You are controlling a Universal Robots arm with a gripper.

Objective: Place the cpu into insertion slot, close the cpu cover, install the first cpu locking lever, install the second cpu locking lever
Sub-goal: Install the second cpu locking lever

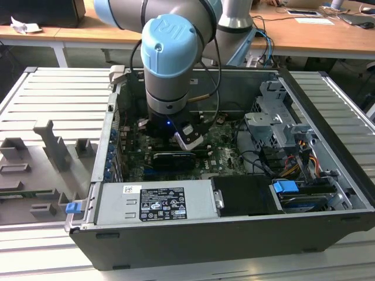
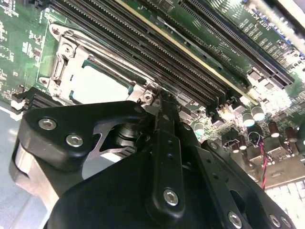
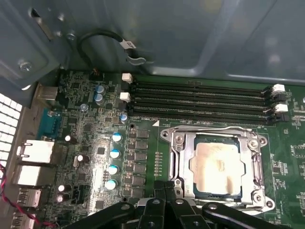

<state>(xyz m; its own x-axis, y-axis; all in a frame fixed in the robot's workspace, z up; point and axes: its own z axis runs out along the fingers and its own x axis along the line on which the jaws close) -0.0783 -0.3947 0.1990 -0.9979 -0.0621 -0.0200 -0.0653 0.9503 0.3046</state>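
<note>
I see the open PC case (image 1: 234, 234) on a slatted metal table (image 1: 53, 105), wooden desks (image 1: 316, 35) behind; cpu (image 3: 215, 166) sits in the insertion slot (image 3: 183, 164) under the lowered cpu cover (image 3: 217, 131), gripper (image 2: 164, 102) clenched empty just beside it.

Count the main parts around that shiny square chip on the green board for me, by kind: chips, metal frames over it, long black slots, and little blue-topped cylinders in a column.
Chip: 1
Metal frame over it: 1
Long black slots: 4
Blue-topped cylinders in a column: 4
Total: 10
</note>
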